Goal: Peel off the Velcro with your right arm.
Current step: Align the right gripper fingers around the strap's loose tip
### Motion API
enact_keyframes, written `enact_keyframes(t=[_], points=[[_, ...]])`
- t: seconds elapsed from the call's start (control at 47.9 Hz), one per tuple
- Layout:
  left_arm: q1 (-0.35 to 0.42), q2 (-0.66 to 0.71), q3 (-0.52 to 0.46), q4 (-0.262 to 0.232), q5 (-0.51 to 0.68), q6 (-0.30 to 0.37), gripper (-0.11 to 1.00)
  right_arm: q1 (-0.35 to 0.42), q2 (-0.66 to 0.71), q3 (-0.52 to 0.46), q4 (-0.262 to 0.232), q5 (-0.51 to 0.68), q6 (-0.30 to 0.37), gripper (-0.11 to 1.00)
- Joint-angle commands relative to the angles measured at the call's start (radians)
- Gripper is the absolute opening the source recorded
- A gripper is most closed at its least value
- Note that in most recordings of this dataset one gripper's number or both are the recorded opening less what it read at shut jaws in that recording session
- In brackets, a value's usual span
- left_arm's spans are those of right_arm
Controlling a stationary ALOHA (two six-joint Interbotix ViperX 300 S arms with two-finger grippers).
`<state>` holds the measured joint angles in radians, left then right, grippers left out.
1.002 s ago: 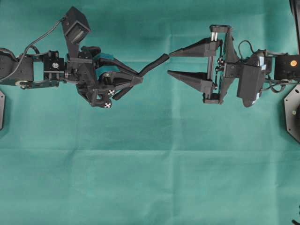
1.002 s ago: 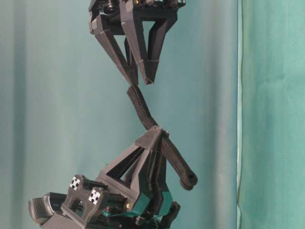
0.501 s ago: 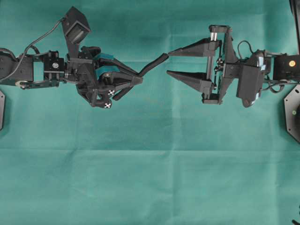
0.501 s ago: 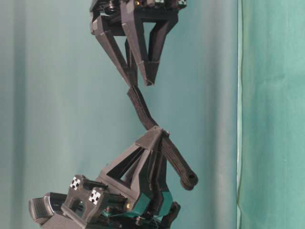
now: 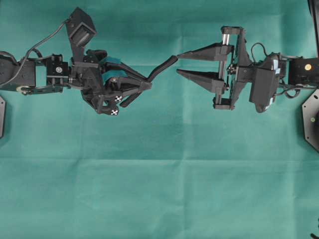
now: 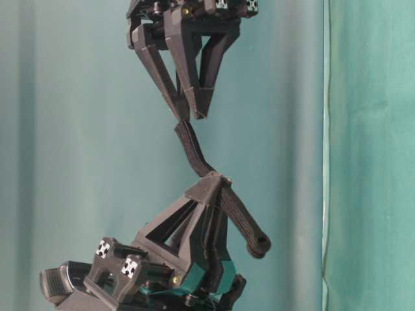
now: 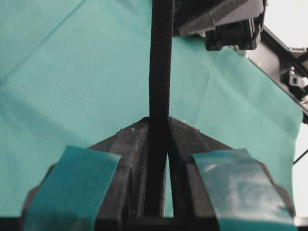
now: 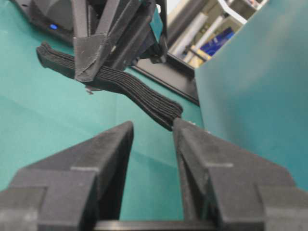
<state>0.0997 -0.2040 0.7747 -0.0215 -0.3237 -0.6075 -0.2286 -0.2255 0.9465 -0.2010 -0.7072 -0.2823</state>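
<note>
The Velcro [image 5: 162, 68] is a narrow black strip held in the air above the green cloth. My left gripper [image 5: 148, 85], with teal pads, is shut on its middle; the wrist view shows the strip [image 7: 161, 57] pinched between the left gripper's jaws [image 7: 158, 124]. One end sticks out behind the jaws, the other points at the right arm. My right gripper [image 5: 177, 63], with plain black wedge fingers, is open, its tips at the free end. In the right wrist view the strip's end [image 8: 171, 113] lies at the tip of one finger [image 8: 185, 132], just ahead of the gap [image 8: 153, 127].
Green cloth [image 5: 159, 174] covers the table, and a green backdrop [image 6: 369, 155] stands behind. Black arm bases sit at the right edge [image 5: 311, 119] and the left edge [image 5: 1, 117]. Both arms meet near the far middle of the table.
My right gripper has crept left toward the Velcro's free end and its jaws have narrowed a little. The left gripper and strip have stayed put.
</note>
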Motion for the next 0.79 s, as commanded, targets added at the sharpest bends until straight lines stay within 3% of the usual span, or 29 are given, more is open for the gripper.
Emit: enact_keyframes(t=[0.0, 0.772], points=[[0.006, -0.025, -0.009, -0.002, -0.009, 0.002, 0.09, 0.003, -0.006, -0.015, 0.002, -0.011, 0.0, 0.0], [0.025, -0.034, -0.008, -0.002, -0.011, 0.0, 0.09, 0.011, -0.006, 0.003, 0.002, -0.029, 0.003, -0.01]])
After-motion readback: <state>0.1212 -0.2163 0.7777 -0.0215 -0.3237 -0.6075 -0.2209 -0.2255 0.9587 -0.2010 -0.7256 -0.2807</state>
